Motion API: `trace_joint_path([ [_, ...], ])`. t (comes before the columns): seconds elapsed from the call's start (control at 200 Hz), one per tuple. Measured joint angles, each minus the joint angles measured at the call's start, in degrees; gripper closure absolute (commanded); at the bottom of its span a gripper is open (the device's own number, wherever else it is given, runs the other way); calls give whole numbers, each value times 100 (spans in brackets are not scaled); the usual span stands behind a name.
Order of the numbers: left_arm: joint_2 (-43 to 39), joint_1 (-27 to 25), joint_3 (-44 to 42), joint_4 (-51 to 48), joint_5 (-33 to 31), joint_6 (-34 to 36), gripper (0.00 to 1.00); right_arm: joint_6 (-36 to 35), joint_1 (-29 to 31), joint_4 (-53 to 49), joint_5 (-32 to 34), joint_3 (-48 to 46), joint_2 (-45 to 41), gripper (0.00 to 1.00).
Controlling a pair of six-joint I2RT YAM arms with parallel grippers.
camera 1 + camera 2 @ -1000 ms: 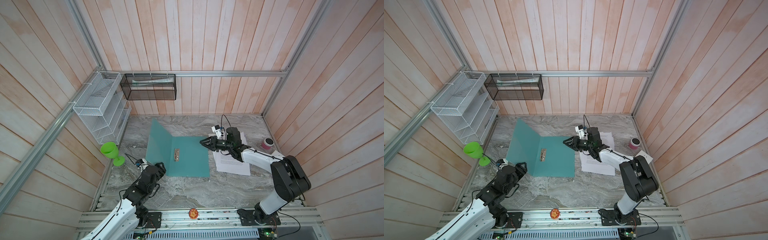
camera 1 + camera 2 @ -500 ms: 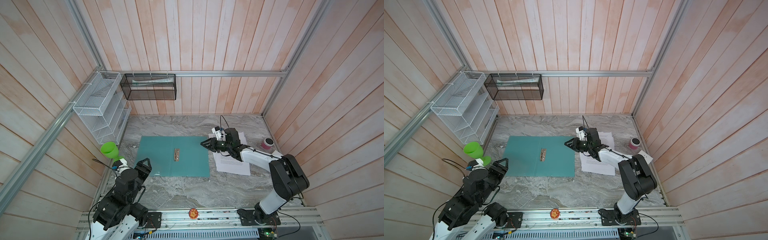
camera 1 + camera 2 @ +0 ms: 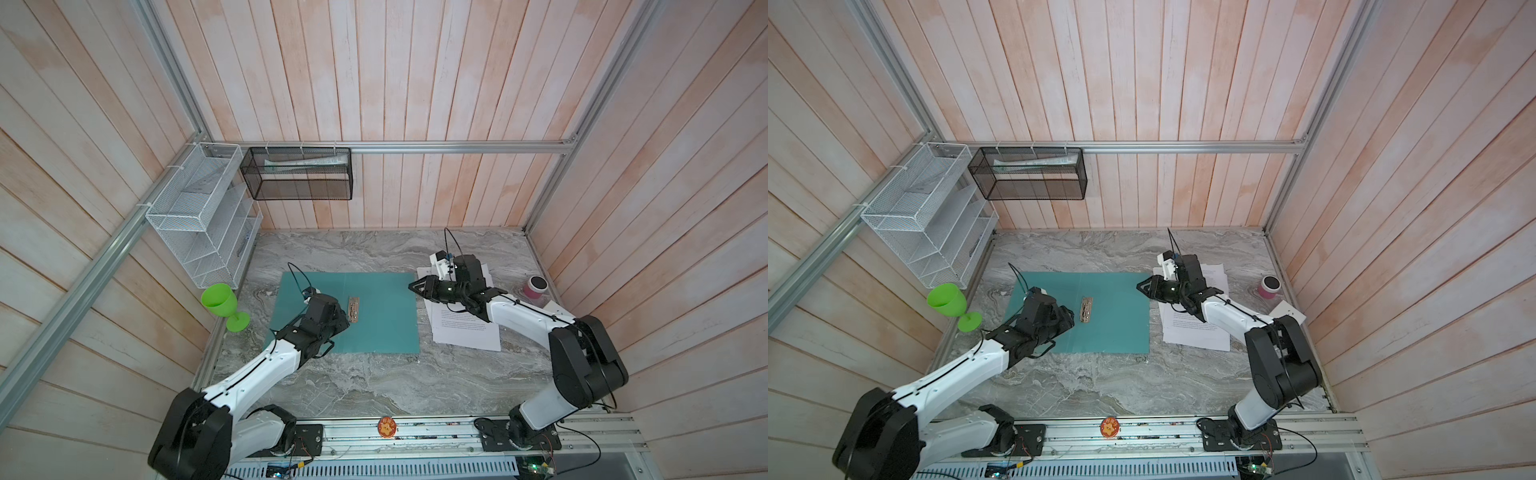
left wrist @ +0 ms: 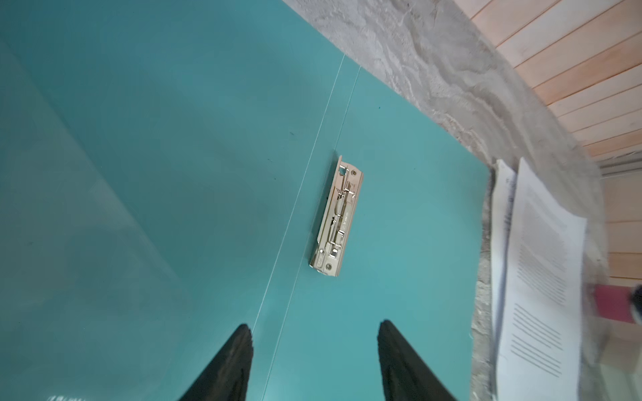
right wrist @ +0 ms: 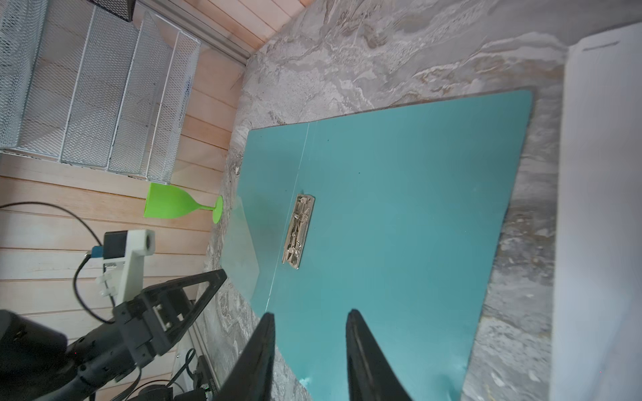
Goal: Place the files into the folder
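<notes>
**Folder lies open, papers beside it**

The grey marble tabletop (image 3: 374,382) fills the lower middle of both top views. A white wire rack (image 3: 199,224) hangs on the wall at the left. The folder (image 3: 386,320), teal, lies opened flat at the centre of the table, both covers down. The files (image 3: 461,328), a loose stack of printed white sheets, rest on the marble just right of the folder's right edge and outside it, partly under the right arm. A black mesh basket (image 3: 299,174) hangs on the back wall at upper centre.

The left gripper (image 4: 314,330) is over the folder's spine, its fingers spread with nothing between them; I cannot tell whether it touches the cover. The right gripper (image 5: 309,316) is at the folder's right edge, its fingers also parted and empty.

A green goblet (image 3: 222,303) stands left of the folder and a pink cup (image 3: 535,287) at the far right. The small metal clip (image 4: 336,218) sits just right of the spine.
</notes>
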Motion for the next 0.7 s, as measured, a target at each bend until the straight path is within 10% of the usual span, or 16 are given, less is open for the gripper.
trace_joint_path([
  [0.7,3224,-260,1434,1672,-195,835,60,-407,-1687,-538,234,-826,-1307,68],
])
